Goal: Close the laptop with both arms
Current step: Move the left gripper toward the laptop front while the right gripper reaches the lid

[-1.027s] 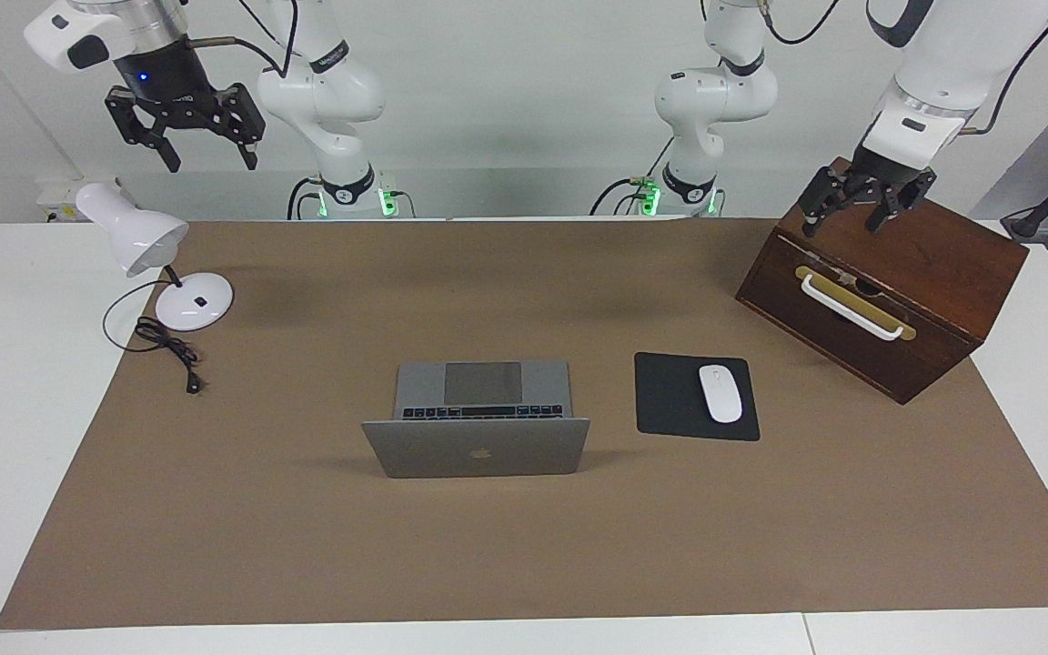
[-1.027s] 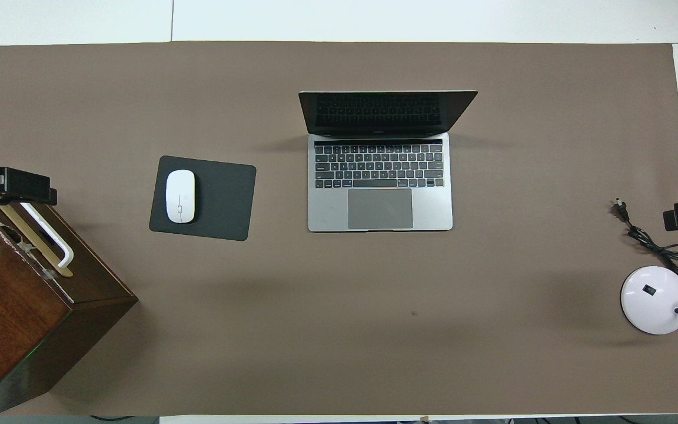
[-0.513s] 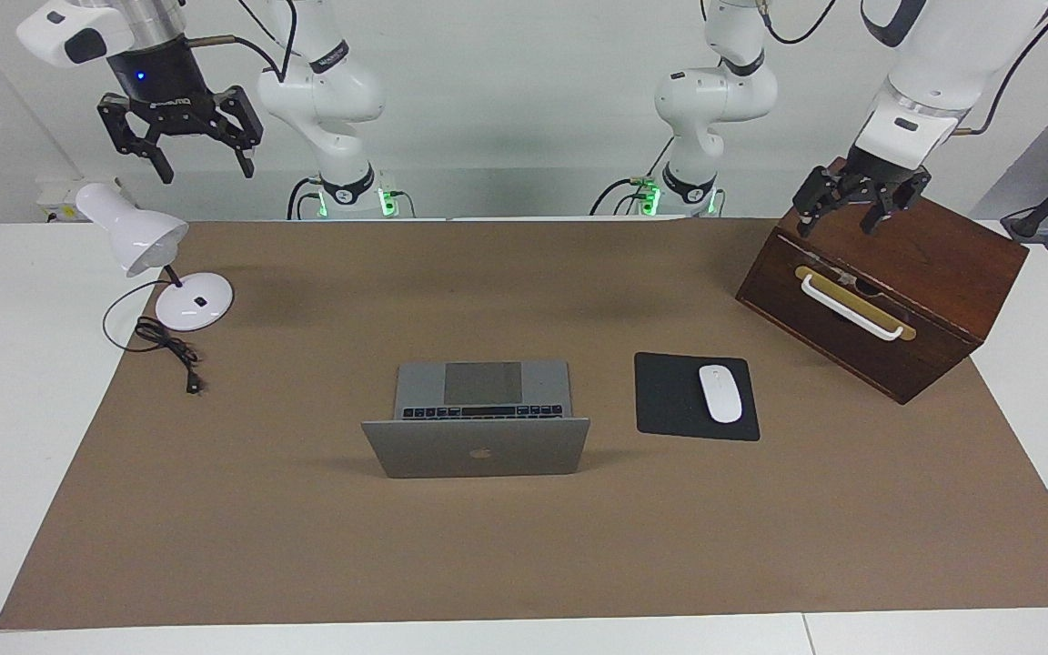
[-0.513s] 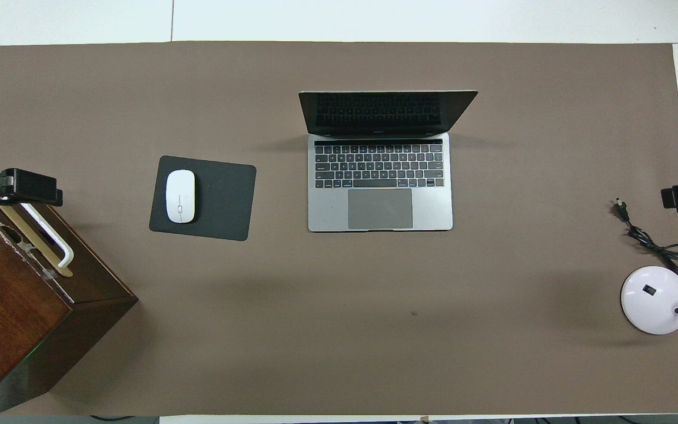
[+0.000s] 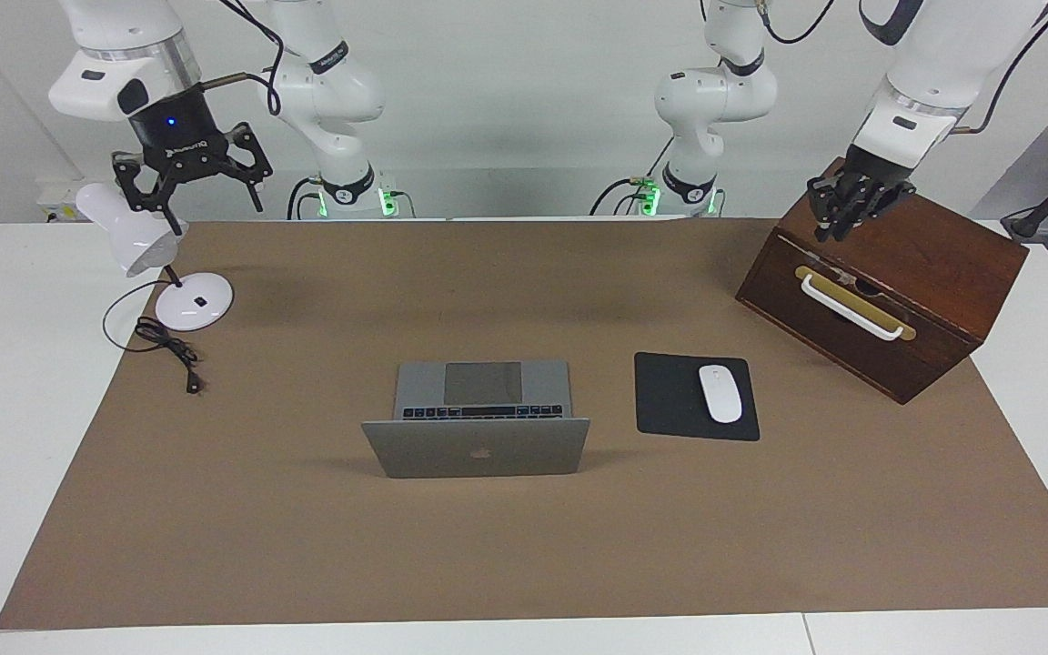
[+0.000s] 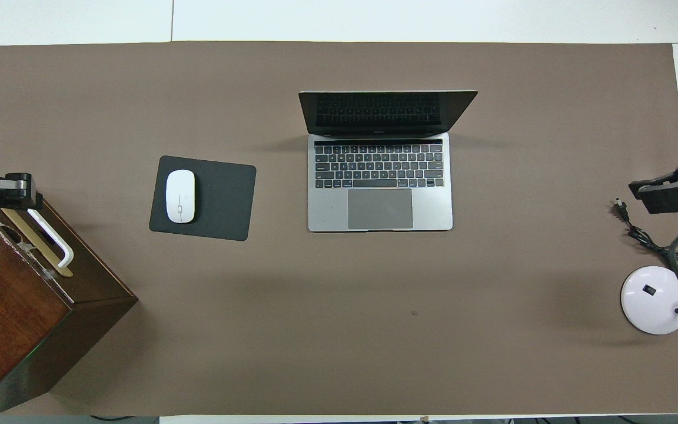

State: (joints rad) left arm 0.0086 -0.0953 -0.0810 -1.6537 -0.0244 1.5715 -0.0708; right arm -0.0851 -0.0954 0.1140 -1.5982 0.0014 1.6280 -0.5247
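Note:
The silver-grey laptop stands open in the middle of the brown mat. Its lid is upright and its keyboard and trackpad face the robots. Neither gripper is close to it. My left gripper hangs over the top of the wooden box at the left arm's end, fingers drawn together on nothing. My right gripper hangs open over the white lamp head at the right arm's end, and it holds nothing.
A dark wooden drawer box with a white handle sits at the left arm's end. A black mouse pad with a white mouse lies beside the laptop. A white desk lamp and its black cord lie at the right arm's end.
My left gripper's fingers have closed over the wooden box. My right gripper has come down and swung toward the lamp head. The laptop has not moved.

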